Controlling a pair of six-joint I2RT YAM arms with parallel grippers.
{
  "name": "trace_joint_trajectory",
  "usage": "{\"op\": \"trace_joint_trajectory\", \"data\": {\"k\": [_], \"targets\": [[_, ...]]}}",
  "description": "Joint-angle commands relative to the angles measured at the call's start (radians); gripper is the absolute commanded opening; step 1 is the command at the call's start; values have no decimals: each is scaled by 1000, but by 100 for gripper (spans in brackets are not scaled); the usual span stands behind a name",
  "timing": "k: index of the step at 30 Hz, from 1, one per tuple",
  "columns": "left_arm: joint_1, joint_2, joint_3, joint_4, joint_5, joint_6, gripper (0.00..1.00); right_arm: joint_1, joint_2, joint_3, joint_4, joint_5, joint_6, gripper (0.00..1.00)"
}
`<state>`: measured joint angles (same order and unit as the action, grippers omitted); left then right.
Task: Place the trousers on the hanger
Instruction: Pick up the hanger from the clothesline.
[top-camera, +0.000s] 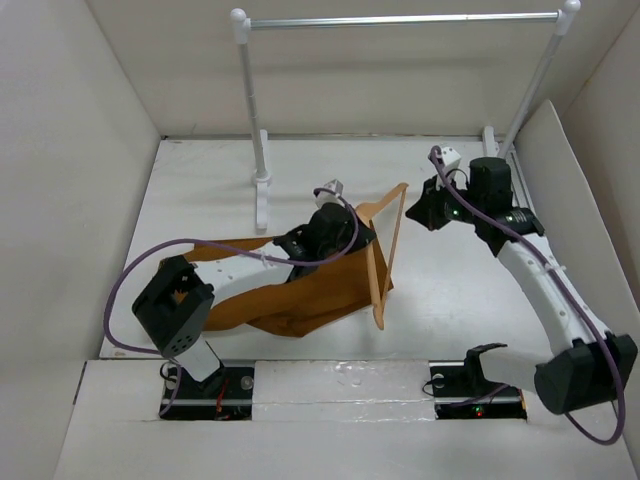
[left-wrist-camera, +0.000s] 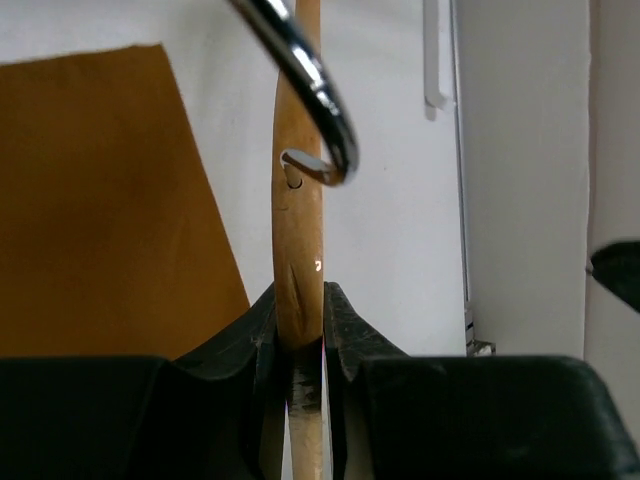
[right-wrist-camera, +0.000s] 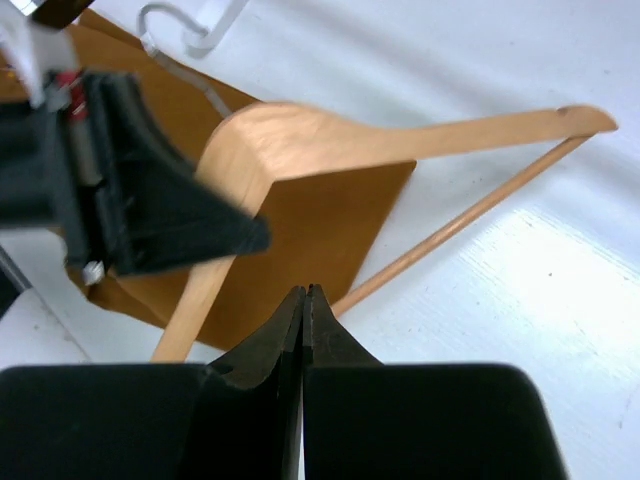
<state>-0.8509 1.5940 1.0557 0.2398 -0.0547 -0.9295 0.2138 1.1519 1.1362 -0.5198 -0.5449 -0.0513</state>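
The rust-brown trousers (top-camera: 315, 295) lie flat on the table under and left of the hanger (top-camera: 385, 255). The light-tan wooden hanger stands tilted, held in the air. My left gripper (top-camera: 358, 225) is shut on the hanger's wooden top. In the left wrist view its jaws (left-wrist-camera: 300, 325) clamp the wood (left-wrist-camera: 298, 230) just below the metal hook (left-wrist-camera: 318, 80). My right gripper (top-camera: 418, 212) hovers just right of the hanger. Its jaws (right-wrist-camera: 305, 295) are pressed together on nothing, above the bare table and near the crossbar (right-wrist-camera: 470, 215).
A silver rail (top-camera: 400, 20) on white posts (top-camera: 255, 140) stands at the back of the table. White walls enclose the left, back and right sides. A white ledge (top-camera: 340, 385) runs along the near edge by the arm bases.
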Motion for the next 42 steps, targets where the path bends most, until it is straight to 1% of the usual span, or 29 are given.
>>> {"op": "trace_joint_trajectory", "data": {"k": [1, 2, 3, 5, 6, 7, 8, 9, 11, 14, 17, 19, 22, 27, 30, 33, 35, 36, 38, 39, 41, 42], "targets": [[-34, -43, -62, 151, -187, -165, 0, -31, 103, -39, 145, -45, -70, 0], [-66, -36, -68, 151, -209, -186, 0, -31, 123, -56, 199, -52, -70, 3], [-86, -26, -77, 151, -276, -199, 0, -43, 138, -68, 228, -55, -67, 4], [-149, -6, -77, 156, -356, -212, 0, -54, 181, -114, 323, -66, -61, 7], [-160, 13, -68, 145, -410, -238, 0, -63, 202, -148, 372, -56, -44, 15], [-160, 24, -66, 145, -422, -238, 0, -63, 216, -148, 372, -58, -39, 15], [-169, 30, -68, 148, -438, -276, 0, -63, 230, -164, 409, -55, -36, 20], [-169, 37, -80, 165, -457, -290, 0, -63, 242, -191, 424, -49, -36, 29], [-180, 60, -88, 173, -502, -317, 0, -63, 296, -211, 478, -91, -44, 37], [-180, 112, -85, 184, -514, -330, 0, -42, 354, -196, 449, -96, -103, 39], [-189, 153, -66, 135, -540, -364, 0, -31, 379, -184, 413, -87, -154, 42], [-189, 162, -83, 125, -550, -388, 0, -22, 419, -182, 405, -99, -173, 42], [-198, 155, -114, 108, -554, -419, 0, 1, 454, -185, 403, -98, -185, 43], [-198, 161, -119, 118, -527, -401, 0, 36, 450, -211, 452, -86, -173, 40], [-198, 179, -111, 110, -510, -394, 0, 73, 477, -182, 435, -95, -180, 41], [-198, 181, -125, 110, -502, -396, 0, 84, 497, -187, 446, -89, -147, 42], [-198, 178, -132, 111, -499, -400, 0, 93, 508, -197, 471, -79, -114, 46], [-198, 178, -134, 113, -498, -400, 0, 93, 511, -199, 469, -63, -111, 47], [-198, 182, -134, 116, -488, -396, 0, 93, 517, -207, 471, -20, -102, 51], [-198, 184, -129, 118, -481, -390, 0, 93, 520, -210, 472, -12, -96, 51], [-198, 192, -125, 118, -476, -382, 0, 102, 528, -214, 474, -3, -88, 56], [-198, 193, -125, 118, -471, -382, 0, 102, 537, -213, 465, 3, -90, 57]]}}
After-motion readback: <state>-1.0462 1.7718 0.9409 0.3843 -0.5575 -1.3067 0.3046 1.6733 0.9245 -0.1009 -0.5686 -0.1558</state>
